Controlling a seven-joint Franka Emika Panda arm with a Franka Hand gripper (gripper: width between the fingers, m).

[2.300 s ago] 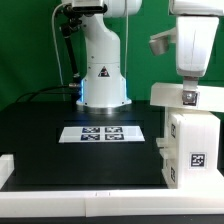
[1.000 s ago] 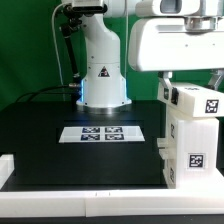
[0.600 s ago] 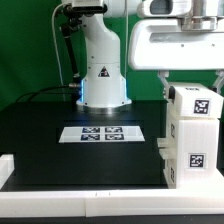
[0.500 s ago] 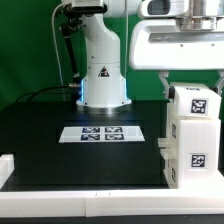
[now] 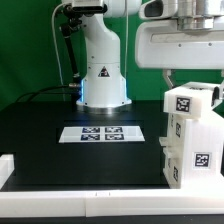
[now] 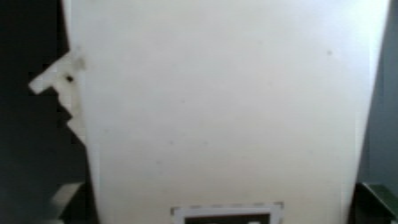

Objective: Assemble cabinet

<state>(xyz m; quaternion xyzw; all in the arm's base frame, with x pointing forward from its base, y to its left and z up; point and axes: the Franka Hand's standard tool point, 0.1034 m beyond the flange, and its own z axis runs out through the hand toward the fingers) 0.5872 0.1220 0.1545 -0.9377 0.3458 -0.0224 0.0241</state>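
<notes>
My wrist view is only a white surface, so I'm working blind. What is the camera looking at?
Observer: The cabinet, standing at the exterior view's right edge of the table.
Operator: Is its top level?
Observer: Yes, the tagged top piece looks about level.
Operator: Anything else nearby?
Observer: The marker board lies flat, apart from the cabinet, toward the exterior view's left.

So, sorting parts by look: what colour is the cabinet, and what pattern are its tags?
The cabinet is white; its tags are black-and-white squares, clearest in the exterior view.
</notes>
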